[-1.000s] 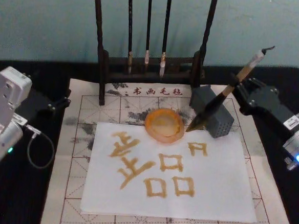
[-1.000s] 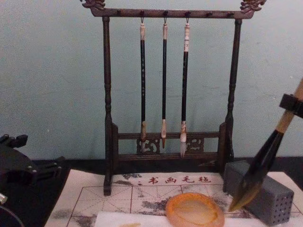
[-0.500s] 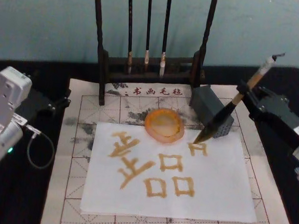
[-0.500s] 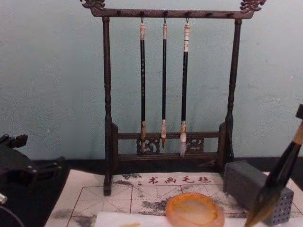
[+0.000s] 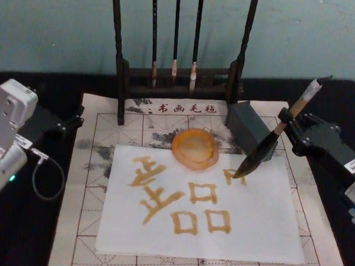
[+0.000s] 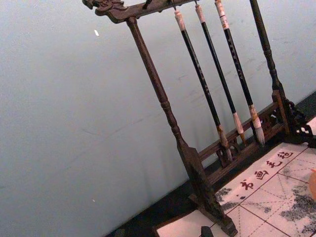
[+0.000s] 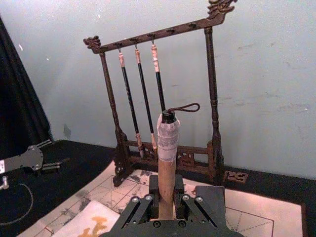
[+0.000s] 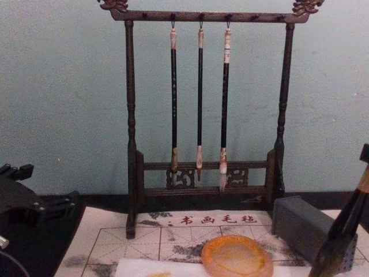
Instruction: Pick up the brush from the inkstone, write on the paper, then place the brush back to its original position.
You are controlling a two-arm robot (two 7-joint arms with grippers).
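- The left hand (image 5: 63, 124) sits parked by the left edge of the table (image 5: 12, 231); it is wide open.
- The paper (image 5: 262, 230) lies loose mid-table, so a dragging stroke could shift or wrinkle it.
- The dish (image 5: 194, 149) rests on the paper's far edge, where a wide sweep might knock it.
- The brush (image 5: 262, 152) leans over the paper's far right corner. Whether its tip touches is unclear, and the chest view cuts it off.
- The right hand (image 5: 288, 121) clamps the brush handle, which could slip under pressure.
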